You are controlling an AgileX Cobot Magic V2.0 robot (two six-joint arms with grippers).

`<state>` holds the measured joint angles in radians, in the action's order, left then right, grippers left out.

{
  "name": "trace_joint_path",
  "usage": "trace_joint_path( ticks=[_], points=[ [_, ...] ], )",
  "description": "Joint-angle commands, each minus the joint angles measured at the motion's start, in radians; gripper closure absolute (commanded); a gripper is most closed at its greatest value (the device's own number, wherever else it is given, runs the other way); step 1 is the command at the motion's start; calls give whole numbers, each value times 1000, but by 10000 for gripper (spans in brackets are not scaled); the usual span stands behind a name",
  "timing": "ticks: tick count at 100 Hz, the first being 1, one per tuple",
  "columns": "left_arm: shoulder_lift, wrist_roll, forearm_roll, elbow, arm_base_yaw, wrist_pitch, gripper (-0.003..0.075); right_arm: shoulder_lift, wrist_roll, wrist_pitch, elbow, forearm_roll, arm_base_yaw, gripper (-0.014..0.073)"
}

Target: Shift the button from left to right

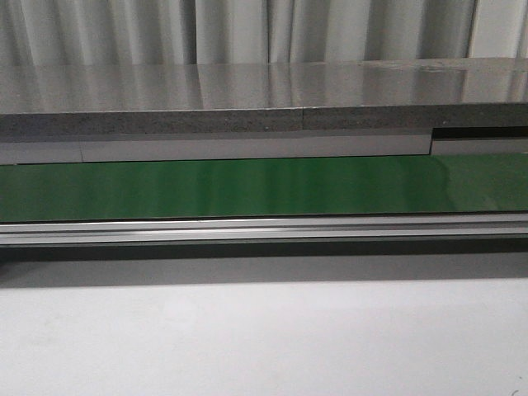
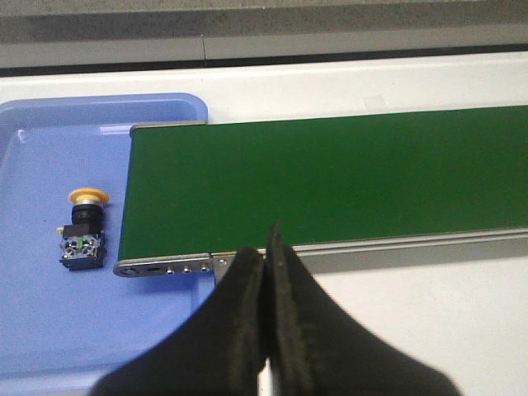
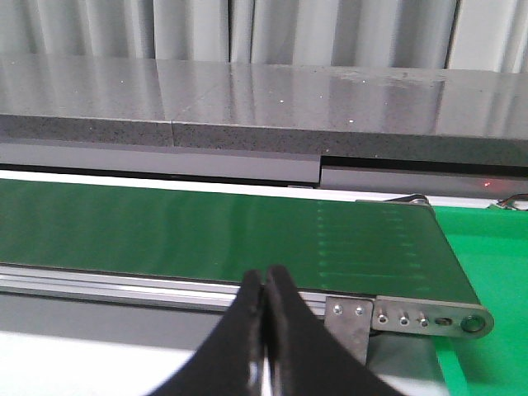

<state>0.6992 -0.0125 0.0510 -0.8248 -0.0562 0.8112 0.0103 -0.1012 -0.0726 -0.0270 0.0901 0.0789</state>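
Button waiting in the blue tray, both claws empty.

One button [image 2: 83, 231] lies on its side in the blue tray [image 2: 49, 330] just beside the green belt's [image 2: 330, 181] end, cap pointing away from the left claw [image 2: 266, 257], which is nearer (tips pressed together). The right claw [image 3: 266, 285], also pinched together, hangs over the belt's other end by one green tray [image 3: 487, 247].

button [image 2: 82, 233] lying in tray [image 2: 49, 330], seemingly beside belt [image 2: 330, 177] end

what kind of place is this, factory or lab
Probably a lab mock-up of a factory line: a green conveyor belt on a white table, a blue tray holding an industrial button, curtains behind.
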Motion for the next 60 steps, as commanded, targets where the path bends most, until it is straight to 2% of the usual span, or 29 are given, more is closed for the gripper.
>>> trace_joint_path(
  ticks=[1, 50, 55, 60],
  points=[
    [28, 7, 15, -36, -11, -32, 740, 22, -1, 82, 14, -8, -2, 661],
    [62, 7, 15, -36, -11, -28, 736, 22, -1, 82, 14, -8, -2, 661],
    [62, 7, 15, -36, -11, -28, 714, 22, -1, 82, 14, -8, -2, 661],
    [62, 7, 15, -36, -11, -26, 649, 22, -1, 82, 14, -8, -2, 661]
  ],
)
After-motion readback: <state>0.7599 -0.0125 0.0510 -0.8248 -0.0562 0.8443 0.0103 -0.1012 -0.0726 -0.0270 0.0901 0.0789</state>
